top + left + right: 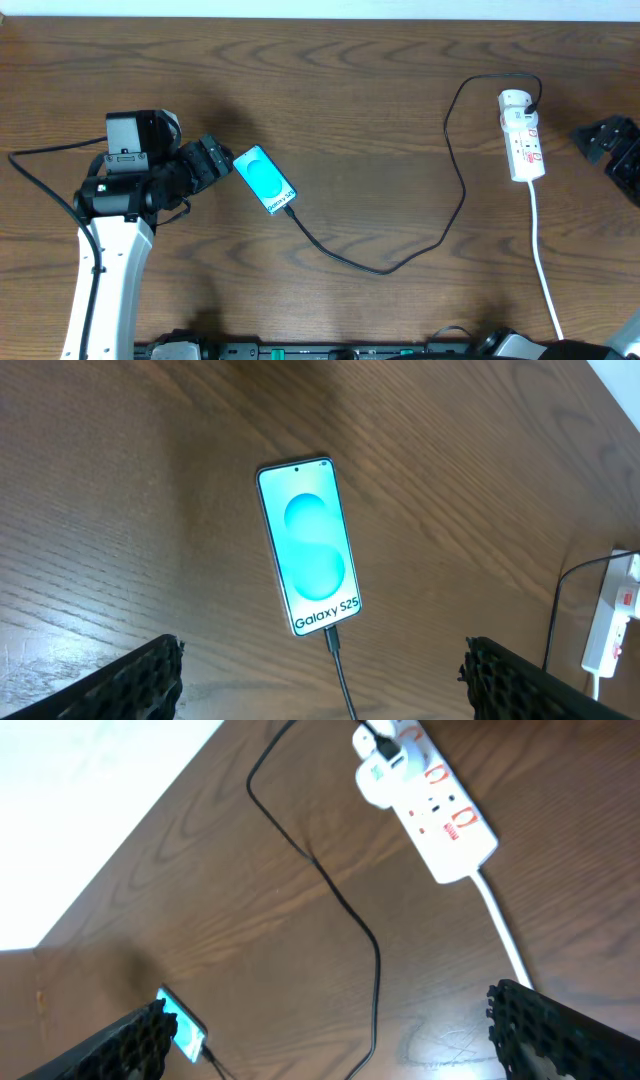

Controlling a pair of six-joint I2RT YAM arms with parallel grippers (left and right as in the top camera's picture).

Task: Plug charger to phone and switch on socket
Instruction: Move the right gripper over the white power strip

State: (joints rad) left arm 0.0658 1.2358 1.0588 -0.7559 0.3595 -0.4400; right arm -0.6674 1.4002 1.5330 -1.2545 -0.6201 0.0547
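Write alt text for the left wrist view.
A phone showing a teal Galaxy S25 screen lies flat on a wooden table, the charger joined to its bottom edge. The left gripper, open, fills the bottom corners; the white socket shows at the right edge.

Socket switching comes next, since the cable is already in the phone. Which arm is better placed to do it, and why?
Right. The right gripper hangs open just beside the socket, while the left gripper sits open by the phone, far from it.
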